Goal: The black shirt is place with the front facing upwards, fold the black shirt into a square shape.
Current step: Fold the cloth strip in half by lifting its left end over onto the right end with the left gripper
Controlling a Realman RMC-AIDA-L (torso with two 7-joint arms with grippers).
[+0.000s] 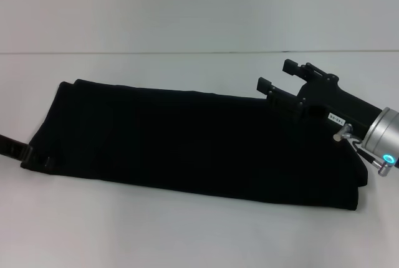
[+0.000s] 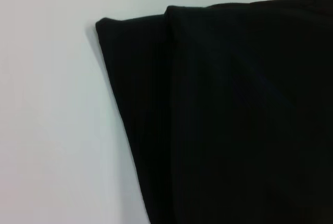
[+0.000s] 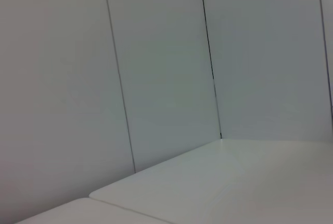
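From the head view I log the plain white flat desk [image 1: 187,230] as the largest item, running up to pale wall panels [image 3: 156,67] with thin dark seams, which fill the right wrist view along with a bare stretch of the same surface.

Next in size is the large black soft fabric shirt [image 1: 187,137]. It lies on the desk as a long folded band spanning from about 9 o'clock to about 3 o'clock in the head view, its far edge sloping down toward the right. No lettering shows on the upward face. The left wrist view looks down on one end of it [image 2: 234,120]: two stacked layers are visible, the upper layer's edge stepped in from the lower layer's corner, with bare desk [image 2: 52,130] beside.

The right gripper [image 1: 278,76], black and jointed with a silver wrist carrying a lit ring, sits at about 2 o'clock over the shirt's far right corner. Its jaws stand apart, pointing toward 10 o'clock, with nothing between them; I cannot tell whether the lower one touches the cloth.

The left gripper [image 1: 28,154] shows only as a dark bar at 9 o'clock, against the shirt's left end. I cannot tell how its jaws stand, as black merges with black there.
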